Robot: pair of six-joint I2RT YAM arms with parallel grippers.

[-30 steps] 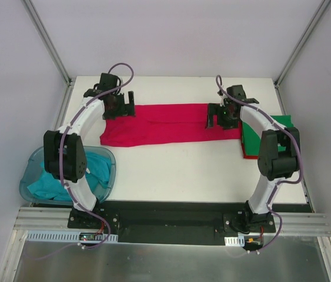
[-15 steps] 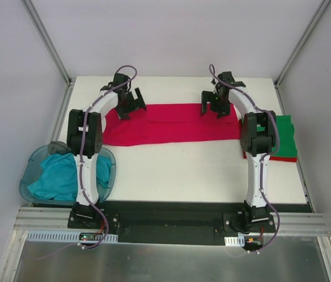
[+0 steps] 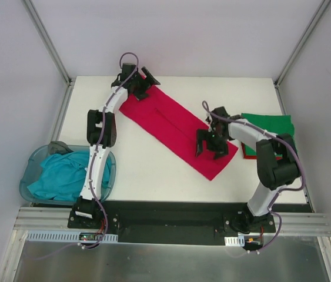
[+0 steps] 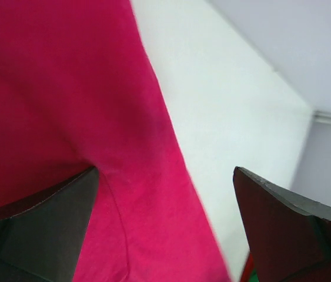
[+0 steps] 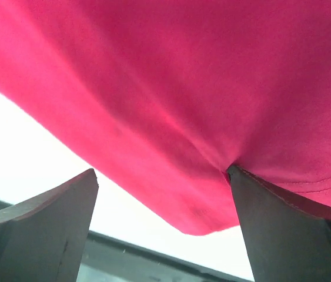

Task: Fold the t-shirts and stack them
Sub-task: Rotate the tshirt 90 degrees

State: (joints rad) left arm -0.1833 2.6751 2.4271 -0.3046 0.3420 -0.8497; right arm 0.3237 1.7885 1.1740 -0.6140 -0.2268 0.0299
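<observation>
Top external: blue tub (image 3: pixel 33 165) holds crumpled teal t-shirt (image 3: pixel 59 177).

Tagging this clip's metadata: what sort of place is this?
Probably a robot lab cell: grey panels on an aluminium frame, a white table, the left arm and right arm bolted along its near edge.
</observation>
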